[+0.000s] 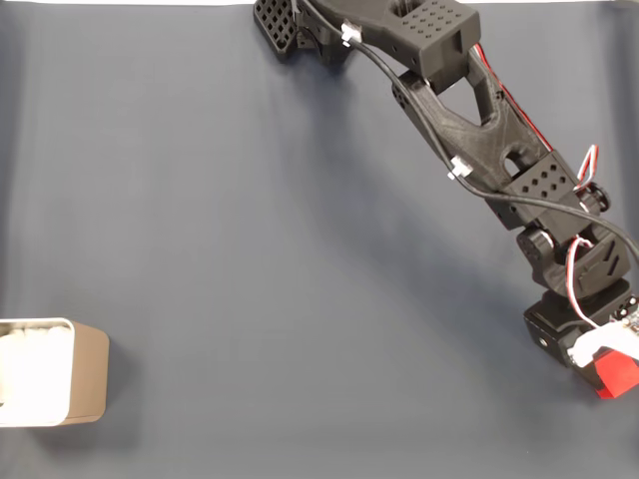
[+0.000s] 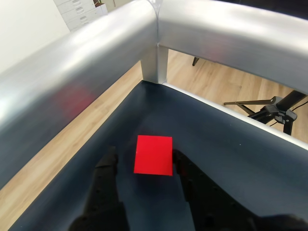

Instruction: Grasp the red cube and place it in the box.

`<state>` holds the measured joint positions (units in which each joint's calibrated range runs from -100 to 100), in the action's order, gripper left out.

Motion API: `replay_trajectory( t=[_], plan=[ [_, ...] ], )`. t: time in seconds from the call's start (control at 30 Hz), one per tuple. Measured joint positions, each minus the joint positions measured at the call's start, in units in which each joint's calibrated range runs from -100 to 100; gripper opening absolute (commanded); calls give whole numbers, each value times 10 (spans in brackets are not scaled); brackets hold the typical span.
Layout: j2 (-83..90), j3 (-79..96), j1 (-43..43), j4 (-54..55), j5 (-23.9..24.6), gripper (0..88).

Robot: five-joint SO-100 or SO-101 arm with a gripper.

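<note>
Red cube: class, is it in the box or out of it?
Out. The red cube sits on the dark mat beside the gripper, far across from the box.

Fixed view overhead; wrist view close, both showing the red cube.

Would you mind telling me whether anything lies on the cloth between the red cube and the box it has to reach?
Nothing visible does. In the fixed view the red cube sits at the right edge under the gripper, the box at the far left, with bare dark cloth between them.

No text, label, brand or number can be read anywhere.
</note>
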<state>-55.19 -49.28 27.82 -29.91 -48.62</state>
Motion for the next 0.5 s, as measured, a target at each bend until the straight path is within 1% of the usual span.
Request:
replay_trajectory(
  t=[0.27, 0.5],
  plan=[
    [0, 0, -1, 0, -2, 77],
    [0, 0, -1, 0, -6, 39]
  ],
)
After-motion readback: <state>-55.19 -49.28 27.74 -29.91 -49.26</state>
